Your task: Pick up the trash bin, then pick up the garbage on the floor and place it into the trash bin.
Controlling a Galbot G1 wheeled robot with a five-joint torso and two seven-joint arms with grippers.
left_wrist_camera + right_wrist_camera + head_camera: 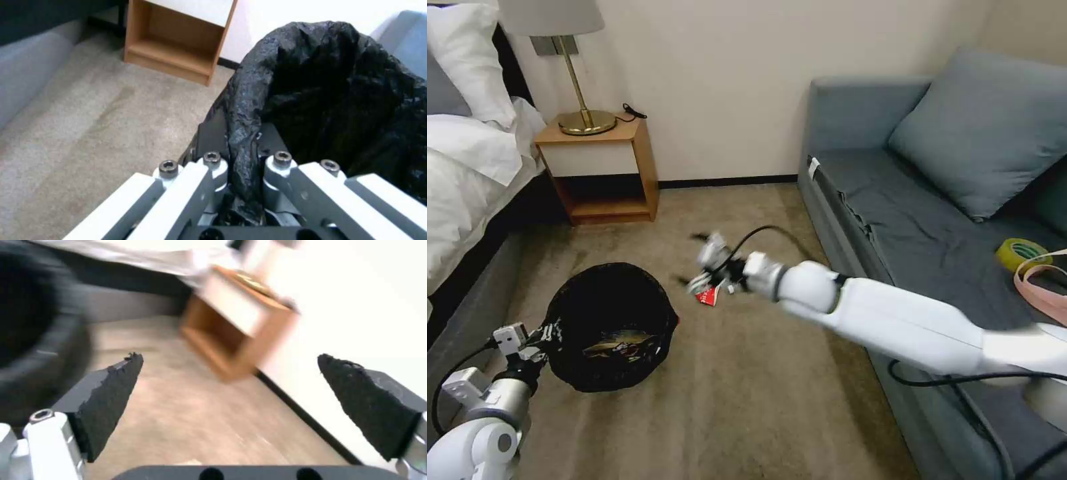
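The left gripper (244,186) clenched the rim of the round trash bin lined with crinkly black plastic (607,323), near the wooden nightstand (602,170). Beside the bin, the right gripper (231,400), fingers (111,396) spread and empty, swung quickly, high above the carpet.

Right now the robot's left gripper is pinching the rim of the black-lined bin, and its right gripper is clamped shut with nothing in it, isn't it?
Not quite. The right gripper is open: the right wrist view shows its two black pads wide apart with bare carpet between them. The left gripper does pinch the rim of the bin.
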